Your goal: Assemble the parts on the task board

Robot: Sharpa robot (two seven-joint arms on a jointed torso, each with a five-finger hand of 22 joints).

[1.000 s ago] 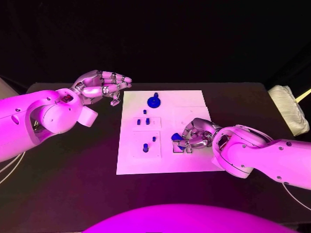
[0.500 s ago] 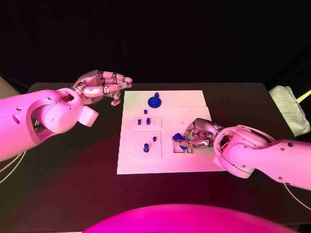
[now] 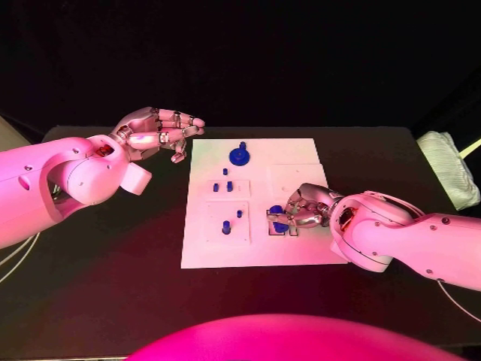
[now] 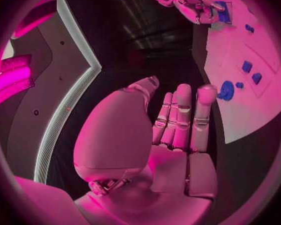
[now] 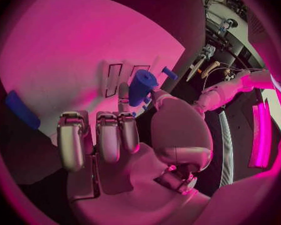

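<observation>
Since the earlier frames the right hand (image 3: 302, 210) has stayed over the board's near-right recess, and the blue part (image 3: 275, 210) it pinches is still just over the rectangular slots there; nothing else has shifted either. In the right wrist view that part (image 5: 141, 86) is a blue cylinder held between the thumb and a fingertip, the other fingers hanging loosely curled above the task board (image 5: 65, 55). The left hand (image 3: 157, 133) stays raised beside the far-left corner of the task board (image 3: 306, 154), holding nothing; in the left wrist view its fingers (image 4: 183, 116) lie straight and close together, and whether that counts as spread cannot be told. On the board, a round blue part (image 3: 240, 156) stands near the far edge, two small blue pegs (image 3: 222, 187) stand side by side in the middle-left square, and another blue peg (image 3: 226, 226) stands in the near-left square, all apart from both hands.
</observation>
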